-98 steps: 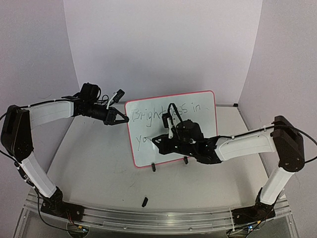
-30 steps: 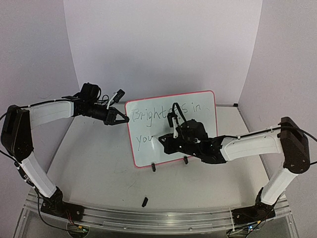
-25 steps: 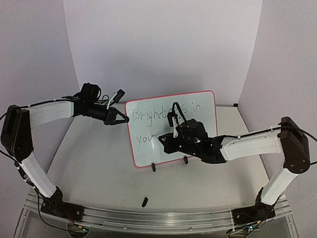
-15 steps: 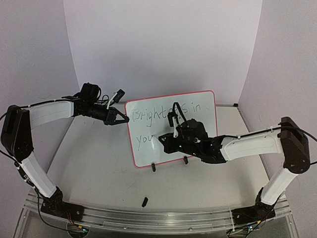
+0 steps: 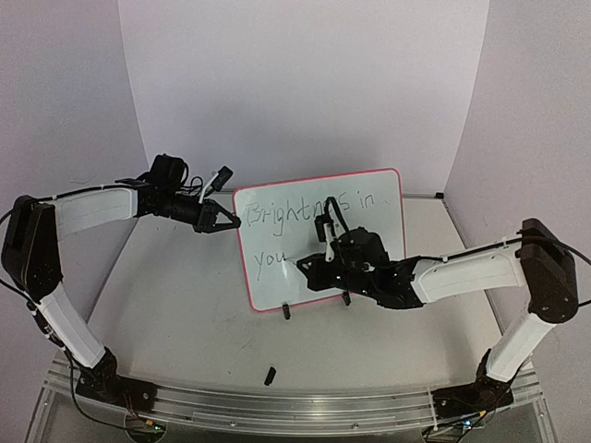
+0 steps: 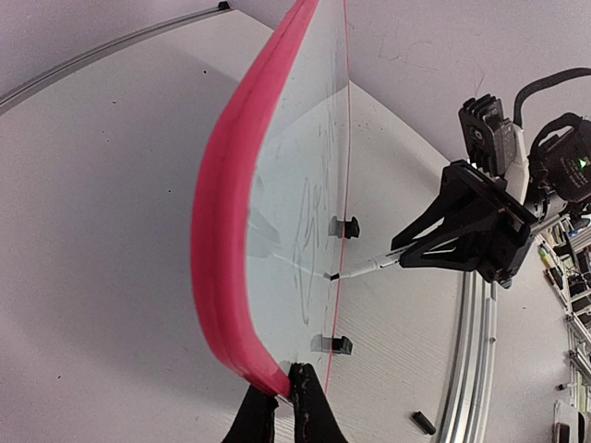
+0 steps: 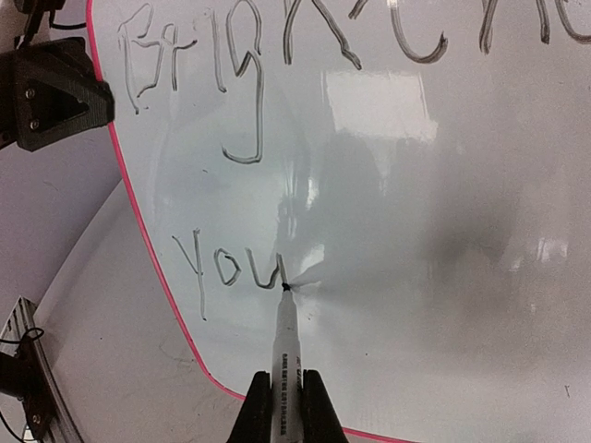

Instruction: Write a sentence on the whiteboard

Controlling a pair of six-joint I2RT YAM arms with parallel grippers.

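Right end effector [image 7: 287, 406] is closed narrowly on a marker [image 7: 284, 341], whose tip touches the whiteboard [image 5: 383, 221] just after "you", the lower line of the sentence [image 5: 277, 214]. Left end effector [image 6: 286, 411] is pinched shut on the board's red left edge. The board stands upright on black clip feet [image 5: 287, 312] at the far middle of the surface [image 5: 175, 314]. The right arm hides its lower middle. A small black cap [image 5: 270, 375] lies near the front edge, with open room on either side. The right end effector has shifted slightly right over the last few seconds.
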